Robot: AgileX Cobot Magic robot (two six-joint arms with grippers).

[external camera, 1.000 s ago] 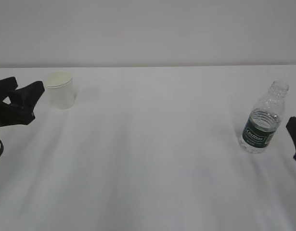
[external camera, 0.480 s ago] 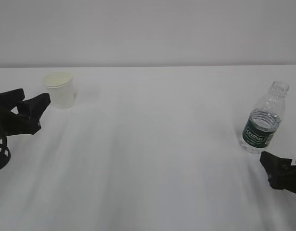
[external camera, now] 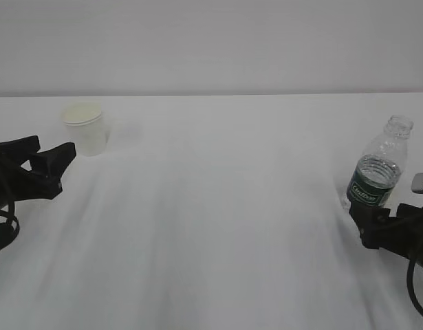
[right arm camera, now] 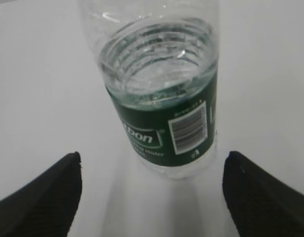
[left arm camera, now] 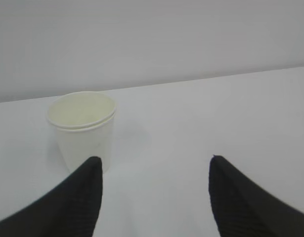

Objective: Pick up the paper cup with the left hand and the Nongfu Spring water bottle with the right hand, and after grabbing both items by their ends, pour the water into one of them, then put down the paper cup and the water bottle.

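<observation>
The paper cup (external camera: 84,128) stands upright at the far left of the white table; in the left wrist view the paper cup (left arm camera: 82,128) sits ahead and left of centre, just beyond the left fingertip. My left gripper (external camera: 53,147) (left arm camera: 154,160) is open and empty, just short of the cup. The green-labelled water bottle (external camera: 377,172) stands upright at the right, capless and part full. My right gripper (external camera: 380,213) (right arm camera: 152,155) is open wide just in front of the base of the bottle (right arm camera: 164,98), with the fingers not touching it.
The white table (external camera: 211,220) runs back to a plain pale wall (external camera: 211,41). Nothing else stands between the cup and the bottle.
My right gripper came in from the right edge to the bottle's base and opened wider. The left gripper sank lower and crept a little toward the cup.
</observation>
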